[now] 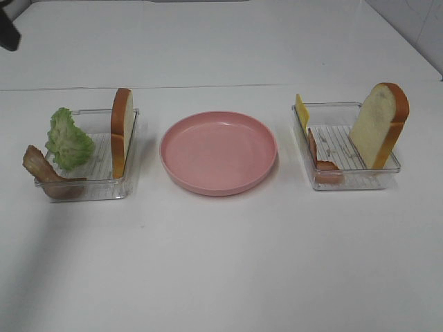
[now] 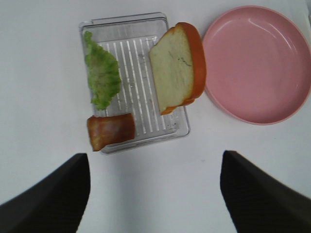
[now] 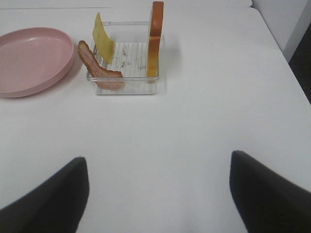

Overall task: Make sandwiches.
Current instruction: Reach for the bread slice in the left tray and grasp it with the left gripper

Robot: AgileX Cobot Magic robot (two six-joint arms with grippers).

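Note:
The sandwiches' parts stand apart in two clear trays, with nothing stacked. The left tray (image 1: 128,181) holds a green lettuce leaf (image 1: 68,140), a brown bacon strip (image 1: 41,168) over its near corner and a bread slice (image 1: 122,130) on edge. In the right tray (image 1: 377,181) are a yellow cheese slice (image 1: 302,111), a bacon strip (image 1: 320,155) and a leaning bread slice (image 1: 379,124). My left gripper (image 2: 154,156) is open, short of the left tray (image 2: 181,131). My right gripper (image 3: 158,158) is open, well short of the right tray (image 3: 124,90). Neither gripper shows in the high view.
A round pink plate (image 1: 219,152) sits between the two trays with nothing on it. The white table runs to a back edge and a right edge (image 3: 272,48). A dark shape (image 1: 7,31) shows at the far left corner.

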